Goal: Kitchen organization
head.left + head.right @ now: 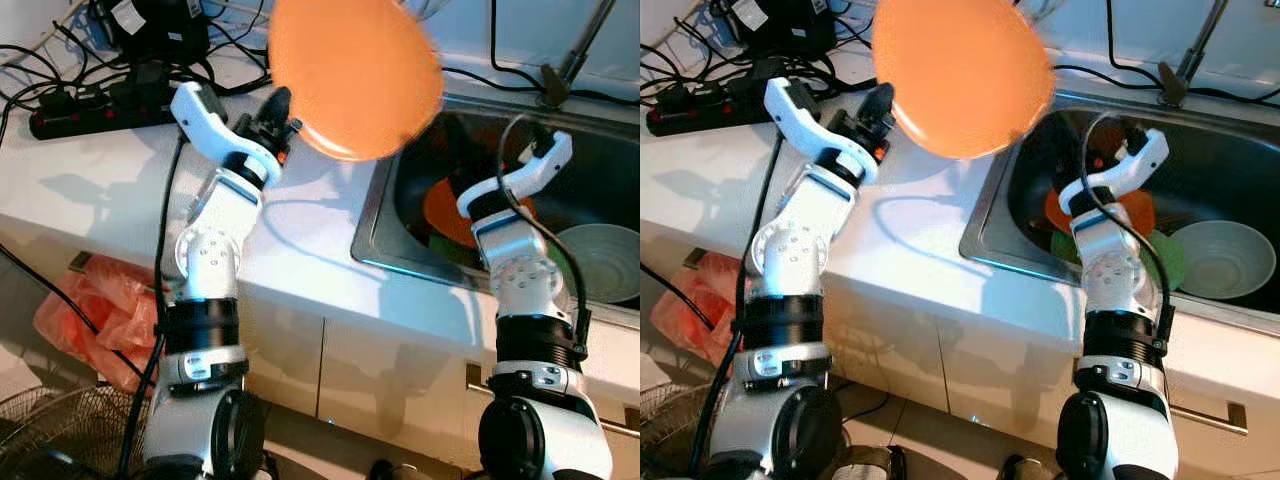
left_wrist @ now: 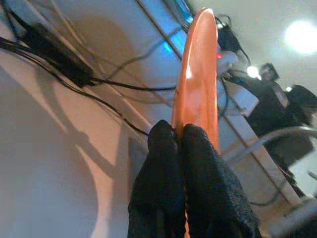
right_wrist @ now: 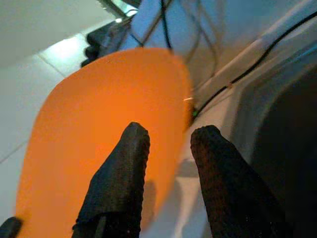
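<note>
Smooth, glossy orange plate (image 1: 355, 75), round and thin, was pinched at its rim by the left hand (image 1: 278, 112) above the white counter (image 1: 120, 190); the right hand (image 3: 168, 148), fingers spread, hovered beside it over the steel sink (image 1: 385, 215).

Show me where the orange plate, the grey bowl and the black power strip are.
orange plate (image 1: 355, 75), left eye view, middle of its face.
grey bowl (image 1: 1223, 259), right eye view, its inside.
black power strip (image 1: 95, 112), left eye view, its top.

From my remote station, both eye views read bright and even, arm shadows falling soft on the white counter (image 1: 90, 190), while the raised orange plate (image 1: 355, 75) shows clear edges. A ceiling lamp (image 2: 301, 35) flares in the left wrist view; the right wrist view is soft.
</note>
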`<state>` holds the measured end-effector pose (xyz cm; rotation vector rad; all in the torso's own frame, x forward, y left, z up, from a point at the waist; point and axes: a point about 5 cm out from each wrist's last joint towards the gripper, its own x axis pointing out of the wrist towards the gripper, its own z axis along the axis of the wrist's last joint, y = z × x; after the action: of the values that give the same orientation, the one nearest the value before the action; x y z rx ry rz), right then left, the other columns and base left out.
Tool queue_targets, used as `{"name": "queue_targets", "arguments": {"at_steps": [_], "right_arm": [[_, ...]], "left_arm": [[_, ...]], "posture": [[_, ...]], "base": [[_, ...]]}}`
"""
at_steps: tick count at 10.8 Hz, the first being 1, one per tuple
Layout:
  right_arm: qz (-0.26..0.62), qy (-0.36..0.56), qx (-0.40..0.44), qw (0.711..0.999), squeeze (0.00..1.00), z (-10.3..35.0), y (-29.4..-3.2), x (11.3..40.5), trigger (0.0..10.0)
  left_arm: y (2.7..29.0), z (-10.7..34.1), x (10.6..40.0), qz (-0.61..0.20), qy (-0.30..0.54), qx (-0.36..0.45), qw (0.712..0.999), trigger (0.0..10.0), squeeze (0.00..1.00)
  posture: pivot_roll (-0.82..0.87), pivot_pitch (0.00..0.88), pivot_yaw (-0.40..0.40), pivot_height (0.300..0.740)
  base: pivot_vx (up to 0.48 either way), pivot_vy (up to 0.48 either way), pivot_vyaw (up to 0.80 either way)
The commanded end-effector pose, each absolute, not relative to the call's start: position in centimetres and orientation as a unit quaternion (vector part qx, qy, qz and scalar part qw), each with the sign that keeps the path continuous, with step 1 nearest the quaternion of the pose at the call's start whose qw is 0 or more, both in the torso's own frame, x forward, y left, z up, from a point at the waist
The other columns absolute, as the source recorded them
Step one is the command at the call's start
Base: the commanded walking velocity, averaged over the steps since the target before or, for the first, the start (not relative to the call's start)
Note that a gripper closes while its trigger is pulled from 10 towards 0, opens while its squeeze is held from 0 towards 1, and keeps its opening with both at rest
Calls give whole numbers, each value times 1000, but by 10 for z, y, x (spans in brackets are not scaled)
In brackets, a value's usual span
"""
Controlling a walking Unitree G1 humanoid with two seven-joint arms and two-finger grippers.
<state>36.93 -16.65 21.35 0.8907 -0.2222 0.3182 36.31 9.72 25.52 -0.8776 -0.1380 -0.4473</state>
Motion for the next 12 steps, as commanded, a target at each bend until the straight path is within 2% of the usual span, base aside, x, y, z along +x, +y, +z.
{"name": "queue_targets", "arguments": {"at_steps": [1, 4, 8, 10, 12], "right_arm": [[169, -116, 431, 879, 0, 221, -164, 368, 10000], [188, -118, 445, 868, 0, 224, -162, 365, 10000], [188, -110, 440, 871, 0, 222, -160, 366, 10000], [187, -109, 437, 873, 0, 222, -161, 366, 10000], [176, -109, 431, 878, 0, 221, -165, 366, 10000]], "left_arm": [[87, 269, 356, -251, -95, -427, 863, 10000, 0], [81, 271, 351, -271, -96, -435, 853, 10000, 0], [77, 272, 348, -292, -93, -436, 847, 10000, 0], [77, 273, 348, -291, -96, -435, 847, 10000, 0], [83, 272, 350, -267, -101, -420, 861, 10000, 0]], "posture": [[51, 94, -8, 740], [48, 90, -10, 740], [50, 87, -11, 740], [51, 84, -12, 740], [54, 87, -15, 740]], "base": [[0, 0, 0], [0, 0, 0], [0, 0, 0], [0, 0, 0], [0, 0, 0]]}}
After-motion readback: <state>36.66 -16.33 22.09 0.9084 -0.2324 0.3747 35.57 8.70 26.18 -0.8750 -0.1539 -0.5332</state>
